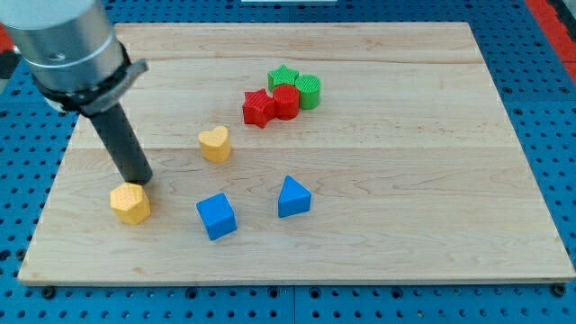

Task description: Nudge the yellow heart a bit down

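The yellow heart (214,143) lies left of the board's middle. My tip (140,180) is at the view's left, down and left of the heart, well apart from it. The tip stands just above and touching, or nearly touching, a yellow hexagon block (131,203). The rod slants up to the grey arm body at the view's top left.
A blue cube (216,216) and a blue triangle block (292,197) lie below the heart. A cluster of a red star (258,107), red block (285,101), green star (283,76) and green round block (309,91) sits near the view's top. The wooden board (432,180) rests on a blue pegboard.
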`<state>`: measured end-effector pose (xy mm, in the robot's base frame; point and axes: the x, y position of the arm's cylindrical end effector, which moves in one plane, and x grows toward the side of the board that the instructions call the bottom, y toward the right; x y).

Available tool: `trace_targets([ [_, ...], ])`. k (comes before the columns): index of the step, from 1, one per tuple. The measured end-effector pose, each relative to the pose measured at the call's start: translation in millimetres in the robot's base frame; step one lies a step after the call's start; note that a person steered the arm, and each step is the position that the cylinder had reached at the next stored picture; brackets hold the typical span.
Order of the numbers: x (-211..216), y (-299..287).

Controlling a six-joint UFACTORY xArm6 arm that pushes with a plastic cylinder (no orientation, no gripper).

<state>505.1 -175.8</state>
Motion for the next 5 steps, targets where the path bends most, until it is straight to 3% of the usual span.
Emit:
trace_targets([
  [1, 24.7, -24.7],
  [2, 5.7, -26.3],
  [4, -70.9, -15.4],
  [5, -106.3, 51.8],
])
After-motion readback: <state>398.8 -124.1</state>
